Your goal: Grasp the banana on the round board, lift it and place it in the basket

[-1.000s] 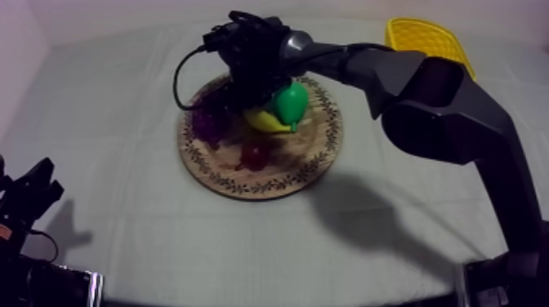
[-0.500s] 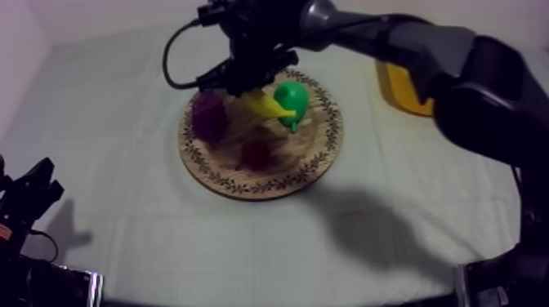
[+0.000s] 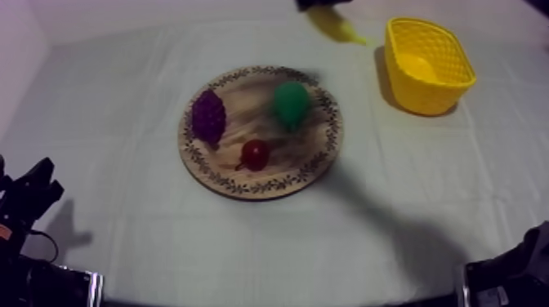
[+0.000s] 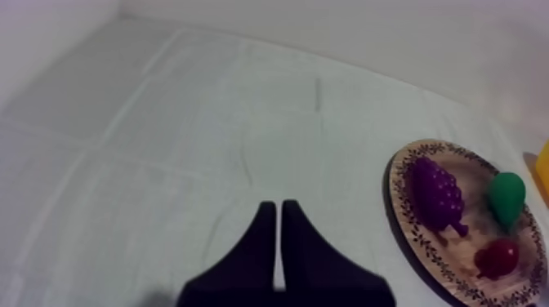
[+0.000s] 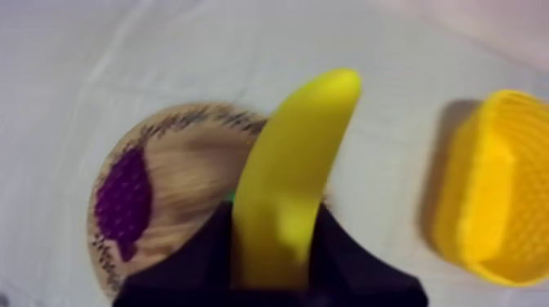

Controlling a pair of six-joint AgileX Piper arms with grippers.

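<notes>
The yellow banana [image 5: 290,180] hangs in the air, and my right gripper [image 5: 274,224] is shut on it. From above, the banana [image 3: 336,26] is at the table's far edge, left of the yellow basket [image 3: 429,65], under my right gripper [image 3: 320,4]. The round wooden board [image 3: 260,184] lies mid-table with the grapes [image 3: 209,117], a green pear [image 3: 291,102] and a small red fruit [image 3: 256,153] on it. My left gripper [image 3: 31,194] rests at the near left, its fingers [image 4: 279,237] together over bare cloth.
The basket [image 5: 498,188] stands at the far right, its inside showing nothing but a yellow floor. The board [image 5: 188,171] and grapes [image 5: 122,196] lie below the held banana. Open cloth surrounds the board [image 4: 404,220].
My right gripper has lifted the banana off the board and carried it up and right toward the basket. The arm has left mid-table. The pear has not moved. The left arm is still.
</notes>
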